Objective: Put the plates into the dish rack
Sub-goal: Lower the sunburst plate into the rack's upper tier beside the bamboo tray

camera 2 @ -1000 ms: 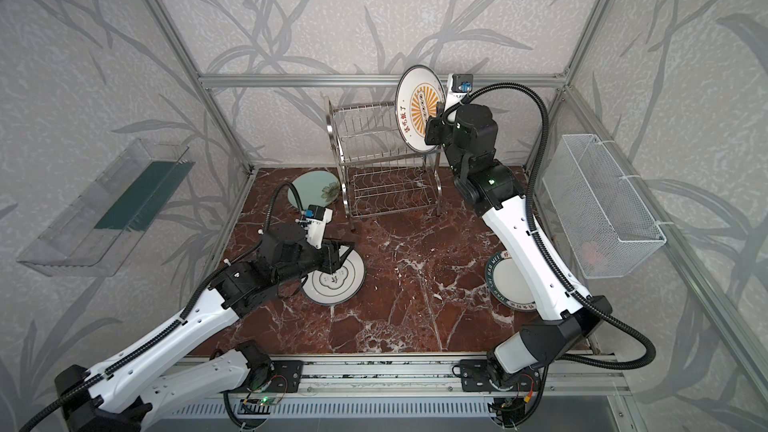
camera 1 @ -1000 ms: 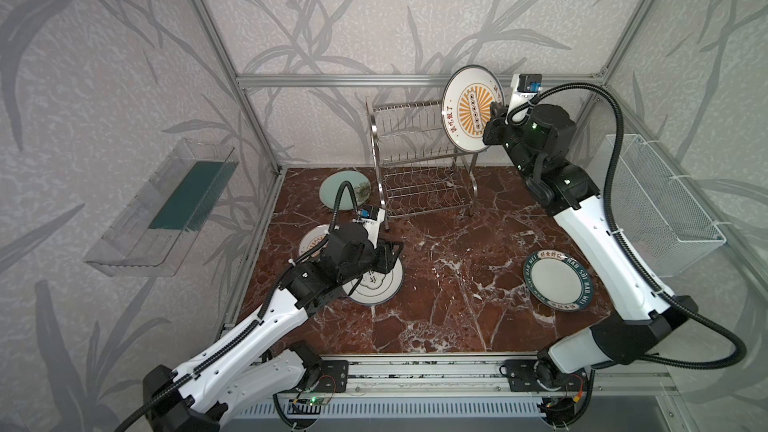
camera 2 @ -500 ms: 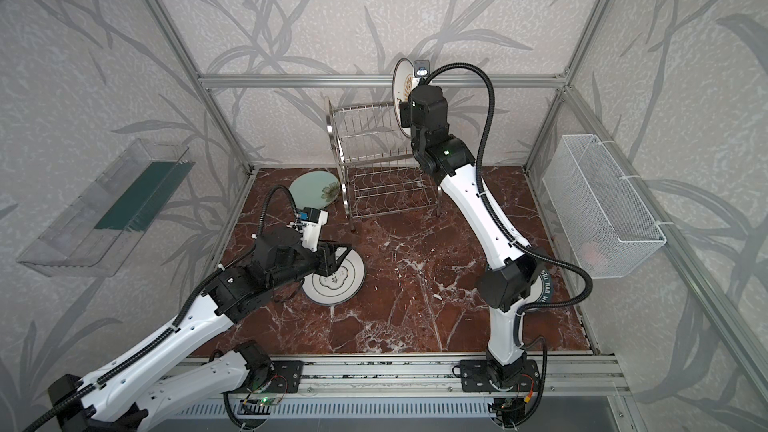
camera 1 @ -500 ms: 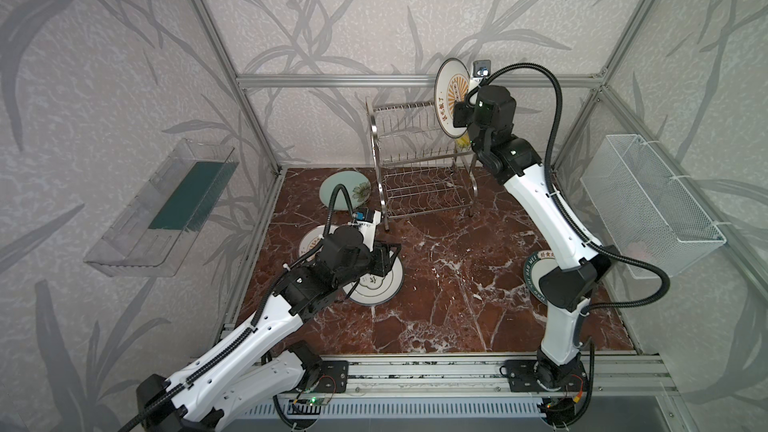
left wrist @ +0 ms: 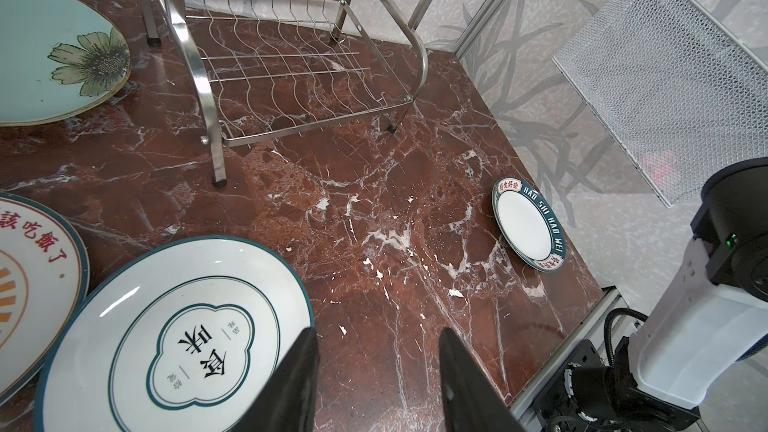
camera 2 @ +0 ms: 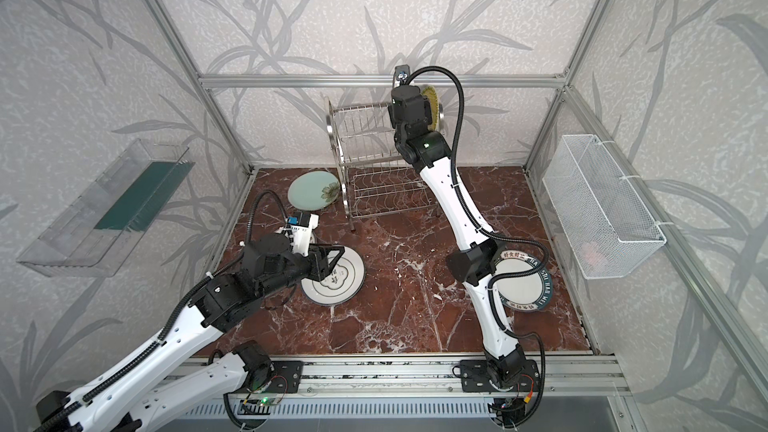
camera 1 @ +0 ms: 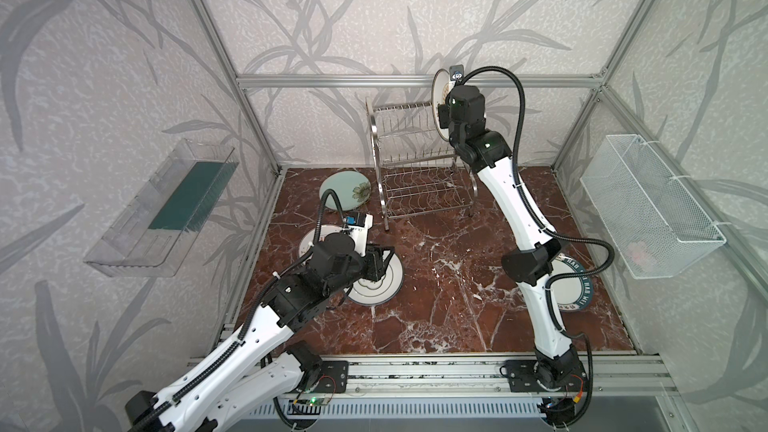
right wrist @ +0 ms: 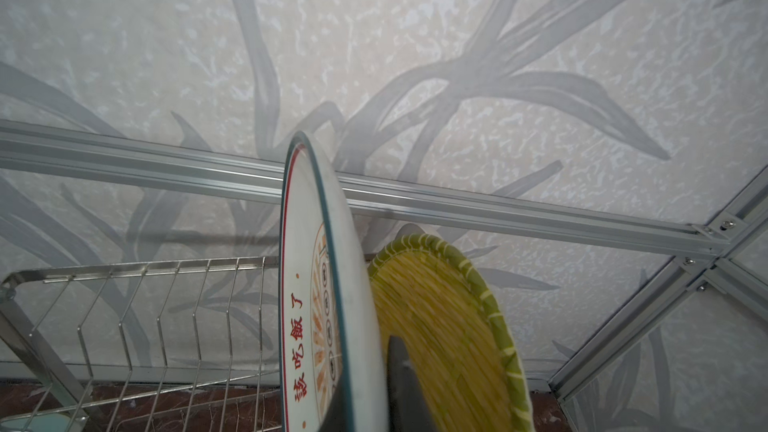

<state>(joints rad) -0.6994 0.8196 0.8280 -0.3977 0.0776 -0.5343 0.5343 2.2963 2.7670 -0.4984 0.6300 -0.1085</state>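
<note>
**Right gripper** (right wrist: pixel 365 392): clenched on the rim of a white sunburst plate (right wrist: pixel 307 276). The plate stands on edge above the upper tier of the dish rack (camera 1: pixel 415 151), upper centre of both top views.

**Change noted:** a second ago this plate faced the camera off the rack's right end. It has since been turned edge-on and carried over the prongs. Judged close to insertion, but not seated.

**Obstruction:** the yellow ribbed plate (right wrist: pixel 440 317) stands upright just beside the held plate, so there is a risk of contact.

**Left gripper** (left wrist: pixel 378 338): jaws parted, empty and only slightly shifted. It hovers over the quatrefoil plate (left wrist: pixel 199 342), left of centre.

**Remaining:** the second sunburst plate (left wrist: pixel 37 268), mint flower plate (camera 1: pixel 344 191) and teal lettered plate (left wrist: pixel 530 224) lie flat on the marble tabletop (camera 1: pixel 449 284). The last is partly hidden by the right arm's elbow.
</note>
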